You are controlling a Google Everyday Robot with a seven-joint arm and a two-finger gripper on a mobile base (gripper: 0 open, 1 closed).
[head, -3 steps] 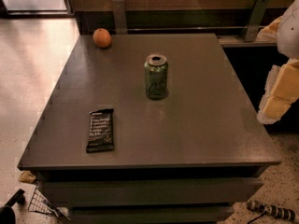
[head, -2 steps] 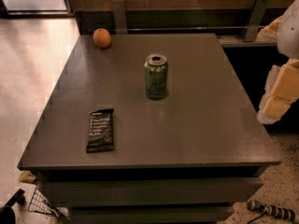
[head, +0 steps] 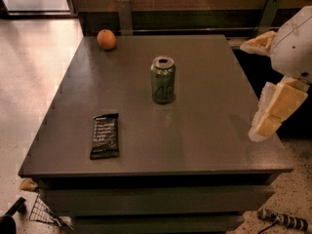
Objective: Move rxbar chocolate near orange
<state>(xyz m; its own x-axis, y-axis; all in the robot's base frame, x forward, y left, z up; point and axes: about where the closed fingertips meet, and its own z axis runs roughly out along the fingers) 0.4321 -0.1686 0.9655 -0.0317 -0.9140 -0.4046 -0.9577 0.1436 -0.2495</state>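
Note:
The rxbar chocolate (head: 105, 135), a flat black wrapper with white lettering, lies on the near left part of the grey table (head: 209, 130). The orange (head: 106, 39) sits at the table's far left corner. My gripper (head: 267, 77) hangs at the right edge of the view, above the table's right side, far from the bar. Its pale yellow fingers (head: 275, 108) stand apart and hold nothing.
A green soda can (head: 163, 79) stands upright in the middle of the table, between the bar and the gripper. The floor (head: 29, 82) runs along the left side. A wire object (head: 41, 211) and a cable (head: 282, 219) lie on the floor in front.
My gripper has come a little to the left and down, further into view. The bar, can and orange have not moved.

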